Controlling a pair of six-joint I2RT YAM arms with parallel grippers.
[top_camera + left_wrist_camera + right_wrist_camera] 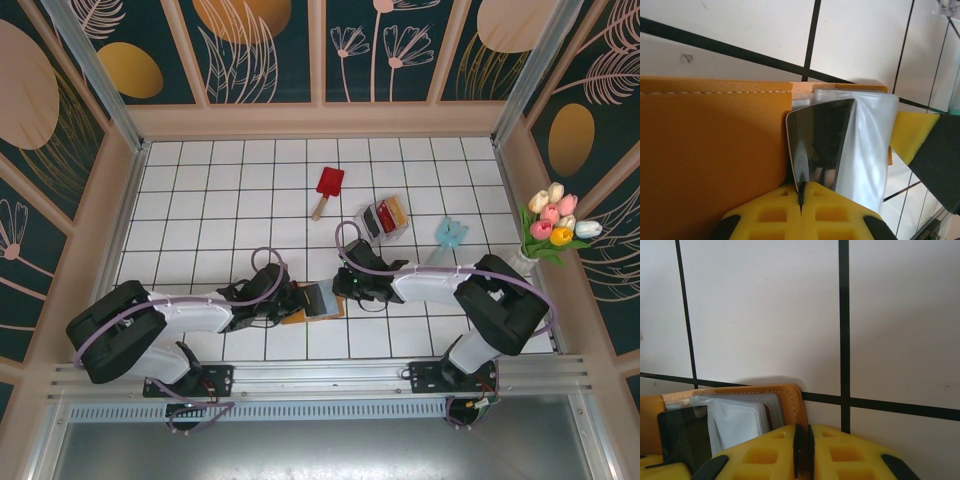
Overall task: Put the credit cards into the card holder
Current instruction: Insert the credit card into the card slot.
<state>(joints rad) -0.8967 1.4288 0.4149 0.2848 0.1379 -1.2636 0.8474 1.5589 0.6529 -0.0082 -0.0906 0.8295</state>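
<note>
Orange card holder (710, 165) is laid at six o'clock on the bench (220, 190), its edge pinched in the right jaws, while a black credit card (820, 140) is clamped in the left jaws at its pockets.

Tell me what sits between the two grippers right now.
The open card holder, with a black card pinched by the left gripper at its clear sleeves. The right gripper clamps its edge. The top view shows it between them.

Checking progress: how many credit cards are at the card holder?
1: a black card, pinched by the left gripper, at the card holder. Others may be hidden inside it.
</note>
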